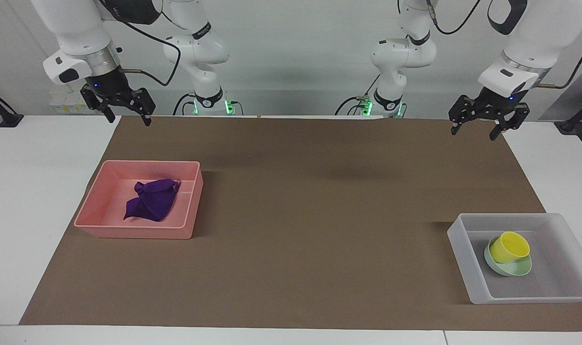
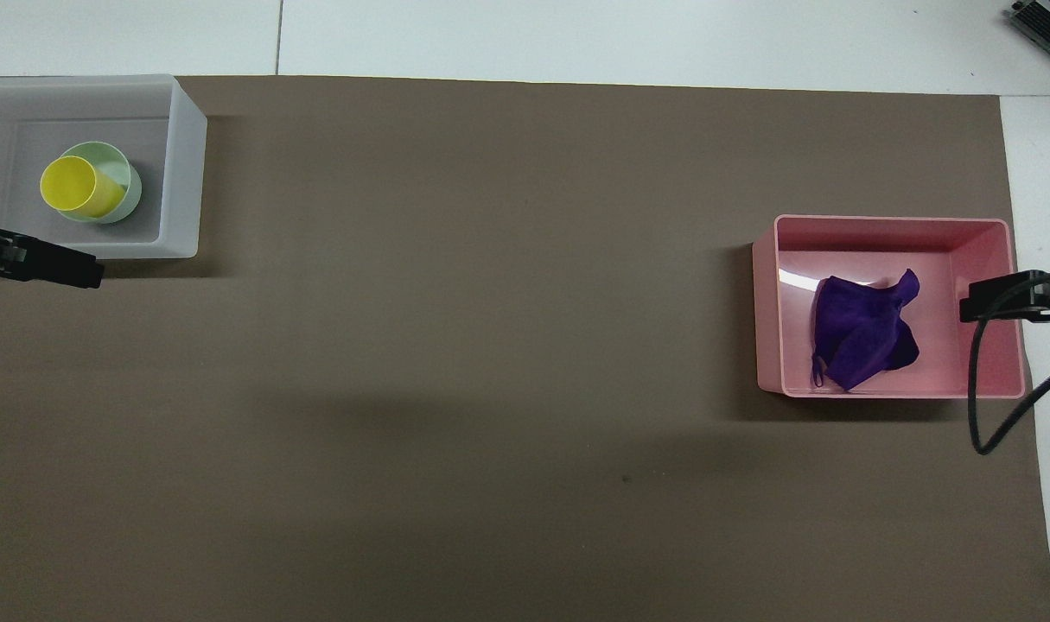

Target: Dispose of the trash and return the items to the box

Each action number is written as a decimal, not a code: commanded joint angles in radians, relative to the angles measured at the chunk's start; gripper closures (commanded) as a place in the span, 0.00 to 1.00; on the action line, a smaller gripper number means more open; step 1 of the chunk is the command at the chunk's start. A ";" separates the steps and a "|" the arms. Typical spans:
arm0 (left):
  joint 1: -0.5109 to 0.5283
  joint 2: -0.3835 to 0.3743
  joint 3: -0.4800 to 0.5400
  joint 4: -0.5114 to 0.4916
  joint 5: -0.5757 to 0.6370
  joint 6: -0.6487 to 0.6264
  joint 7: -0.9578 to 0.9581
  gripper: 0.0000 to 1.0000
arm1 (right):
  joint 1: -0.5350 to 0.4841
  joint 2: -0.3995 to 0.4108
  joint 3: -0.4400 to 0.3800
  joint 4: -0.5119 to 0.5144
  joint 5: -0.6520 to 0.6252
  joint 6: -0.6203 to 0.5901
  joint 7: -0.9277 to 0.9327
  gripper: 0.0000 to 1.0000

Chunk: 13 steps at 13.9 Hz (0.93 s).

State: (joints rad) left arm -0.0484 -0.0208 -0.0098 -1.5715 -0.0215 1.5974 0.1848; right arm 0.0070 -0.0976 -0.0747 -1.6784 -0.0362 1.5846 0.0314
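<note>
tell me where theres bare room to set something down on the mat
The whole stretch of brown mat between the pink tray and the frosted box is bare. The pink tray holds the purple rag; the box holds the yellow cup tilted in the green bowl, with bare floor around them.
</note>
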 commanded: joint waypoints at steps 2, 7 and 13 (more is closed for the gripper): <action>-0.007 0.002 0.024 0.013 -0.020 -0.022 -0.013 0.00 | -0.001 -0.027 0.004 -0.032 -0.011 0.023 0.024 0.00; -0.005 -0.007 0.028 -0.007 -0.012 -0.017 -0.011 0.00 | 0.005 -0.024 0.010 -0.001 0.001 -0.012 0.025 0.00; 0.015 -0.008 0.028 -0.007 -0.011 -0.017 -0.013 0.00 | 0.010 -0.017 0.033 0.037 0.012 -0.078 0.080 0.00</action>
State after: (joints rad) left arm -0.0393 -0.0207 0.0186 -1.5742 -0.0293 1.5930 0.1832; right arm 0.0205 -0.1104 -0.0546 -1.6466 -0.0332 1.5256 0.0810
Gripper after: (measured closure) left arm 0.000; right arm 0.000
